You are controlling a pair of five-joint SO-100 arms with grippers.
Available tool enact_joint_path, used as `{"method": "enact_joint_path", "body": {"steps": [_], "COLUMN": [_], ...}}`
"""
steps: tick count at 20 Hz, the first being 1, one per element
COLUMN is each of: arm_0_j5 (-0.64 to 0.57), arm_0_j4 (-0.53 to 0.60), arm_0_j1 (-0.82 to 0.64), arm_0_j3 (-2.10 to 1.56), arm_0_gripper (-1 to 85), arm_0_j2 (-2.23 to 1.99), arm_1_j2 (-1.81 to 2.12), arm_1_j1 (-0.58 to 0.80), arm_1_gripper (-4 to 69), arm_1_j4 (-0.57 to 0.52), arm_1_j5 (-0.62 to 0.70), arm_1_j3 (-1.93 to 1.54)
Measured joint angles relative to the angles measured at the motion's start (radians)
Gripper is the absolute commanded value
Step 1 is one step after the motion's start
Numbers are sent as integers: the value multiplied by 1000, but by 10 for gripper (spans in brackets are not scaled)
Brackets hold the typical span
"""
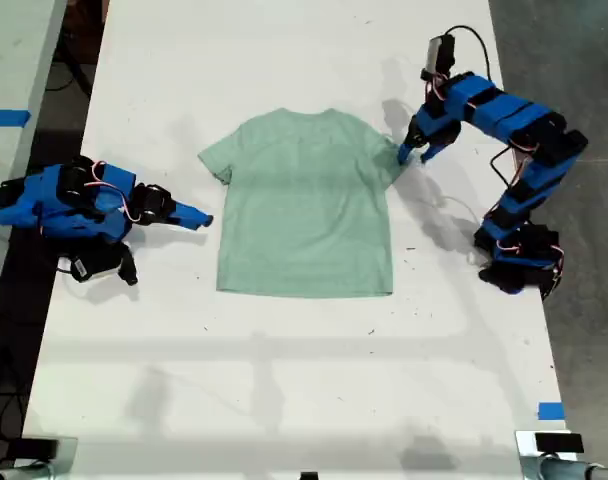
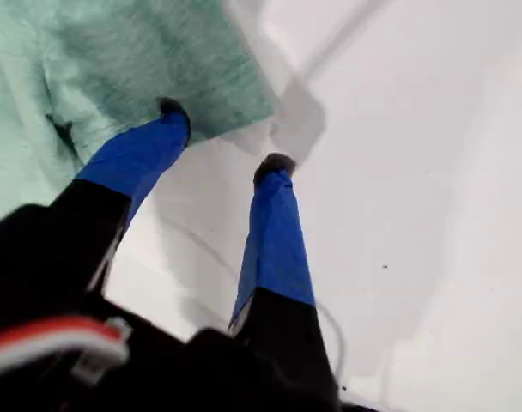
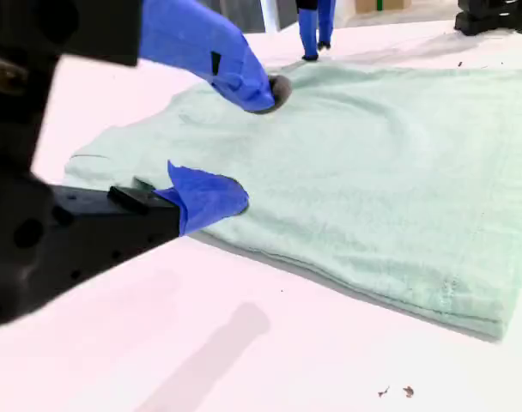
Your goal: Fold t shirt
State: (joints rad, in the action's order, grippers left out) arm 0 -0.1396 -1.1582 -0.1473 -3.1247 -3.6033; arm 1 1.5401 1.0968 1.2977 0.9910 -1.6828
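You have one t shirt (image 1: 306, 200) lying flat and unfolded mid-worktop (image 1: 284, 380). My first hand (image 1: 412, 152) straddles its sleeve edge, jaws parted, gripping nothing. My second hand (image 1: 199, 218), also parted and empty, sits just beside the other sleeve. Two blue arms; dark floor around the white worktop.

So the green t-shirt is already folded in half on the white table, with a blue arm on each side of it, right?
Not quite. The t shirt is not folded: the exterior view shows it spread flat, both sleeves out. The rest holds: it lies on the white table with a blue arm at each side, my first gripper at one sleeve, my second gripper opposite.
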Motion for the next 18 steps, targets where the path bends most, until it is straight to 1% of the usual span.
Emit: {"method": "enact_joint_path", "body": {"steps": [3,5,7,11,13,14,15,18], "arm_0_j5": [0,0,0,0,0,0,0,0], "arm_0_j4": [0,0,0,0,0,0,0,0], "arm_0_j1": [0,0,0,0,0,0,0,0], "arm_0_j3": [0,0,0,0,0,0,0,0], "arm_0_gripper": [157,157,157,157,157,157,157,157], "arm_0_j2": [0,0,0,0,0,0,0,0], "arm_1_j2": [-35,-37,-26,-31,-57,-75,-94,-109], "arm_1_j1": [11,11,8,-15,-17,-18,-25,-37], "arm_1_gripper": [188,185,163,171,138,75,49,8], "arm_1_j4": [-67,-75,-75,-78,-78,-78,-78,-94], "arm_1_j5": [9,9,9,0,2,5,11,2], "arm_1_j3": [-44,-48,-49,-17,9,34,51,67]}}
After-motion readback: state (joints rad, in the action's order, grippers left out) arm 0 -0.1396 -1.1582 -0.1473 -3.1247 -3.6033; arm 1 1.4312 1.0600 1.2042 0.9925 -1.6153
